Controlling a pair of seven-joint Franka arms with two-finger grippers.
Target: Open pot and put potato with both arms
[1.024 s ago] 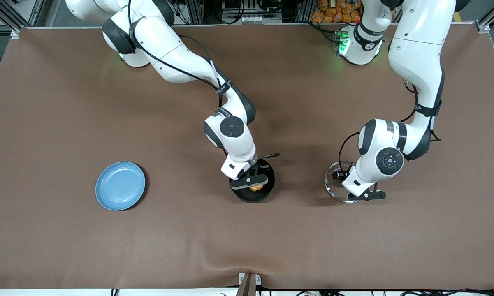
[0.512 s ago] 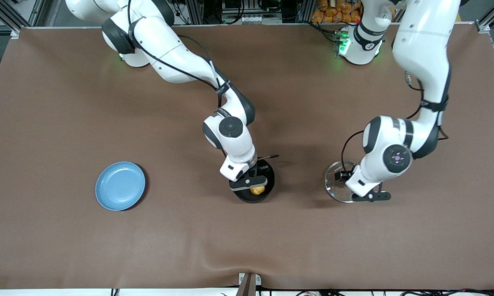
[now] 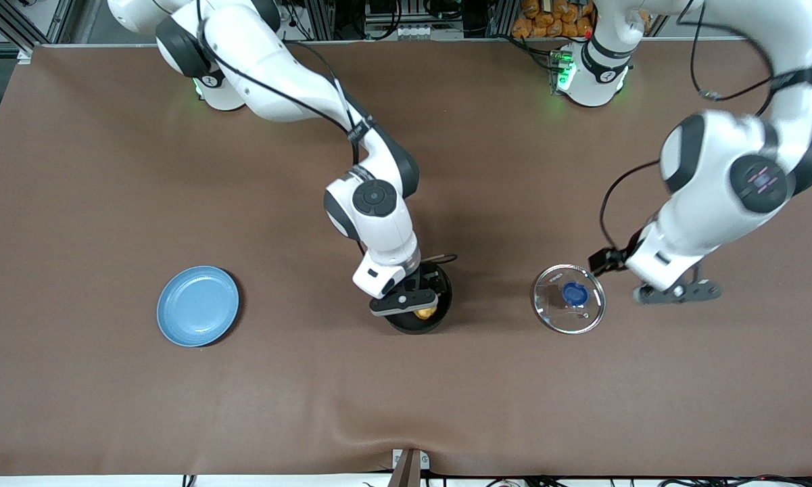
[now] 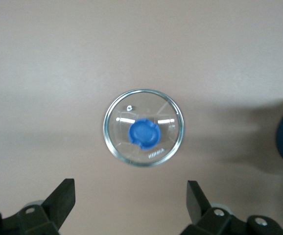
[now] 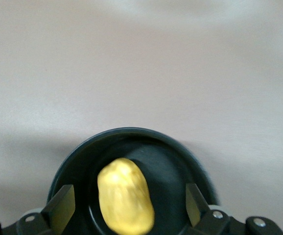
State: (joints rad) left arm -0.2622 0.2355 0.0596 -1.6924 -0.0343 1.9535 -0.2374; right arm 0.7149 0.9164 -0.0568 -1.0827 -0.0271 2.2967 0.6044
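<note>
The right gripper's (image 5: pixel 127 208) fingers (image 5: pixel 60 204) are spread wide with nothing between them, one on each side of the pot's (image 5: pixel 73 161) open mouth, over which the gripper hangs. The potato (image 5: pixel 125 197) lies inside the pot, on its black bottom, clear of both fingers. In the front view the right gripper (image 3: pixel 406 302) covers part of the pot (image 3: pixel 439 308), and a bit of the potato (image 3: pixel 424 312) shows below it. The pot's handle (image 3: pixel 441 258) is hidden under the right arm. The right arm reaches down to it from its base at the top of that view.

The left gripper's (image 4: pixel 131 205) fingers (image 4: pixel 63 198) are also spread wide and hold nothing. In the left wrist view the lid (image 4: pixel 143 127) lies flat on the bench, knob (image 4: pixel 144 133) up, apart from the fingers. In the front view the left gripper (image 3: pixel 676 292) is over bare bench just beside the lid (image 3: pixel 568 299), toward the left arm's end. The lid rests beside the pot, well apart from it, toward the left arm's end.

A plate (image 3: pixel 198 306) sits on the bench toward the right arm's end, well apart from the pot.
</note>
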